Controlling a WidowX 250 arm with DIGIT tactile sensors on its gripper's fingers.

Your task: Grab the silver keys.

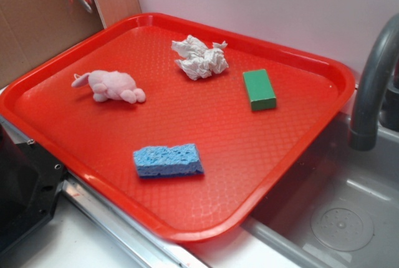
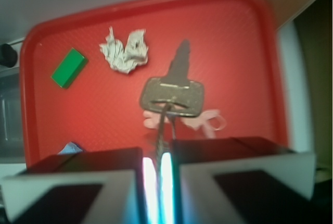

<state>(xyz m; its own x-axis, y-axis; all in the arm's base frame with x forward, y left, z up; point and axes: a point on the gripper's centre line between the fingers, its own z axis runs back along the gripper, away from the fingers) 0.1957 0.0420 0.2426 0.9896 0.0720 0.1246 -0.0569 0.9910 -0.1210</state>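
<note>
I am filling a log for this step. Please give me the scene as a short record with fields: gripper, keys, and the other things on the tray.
gripper: jaws shut on the silver keys
silver keys: hanging from the jaws, lifted above the red tray, at upper left in the exterior view
pink plush toy: on tray, left part
crumpled paper: on tray, far side
green block: on tray, right of the paper
blue sponge: on tray, near side

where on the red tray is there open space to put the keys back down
The widest bare patch on the red tray is its near right corner, bordered by the blue sponge and green block. The centre between pink toy and sponge is also free. The far side, around the crumpled paper, is more crowded.
</note>
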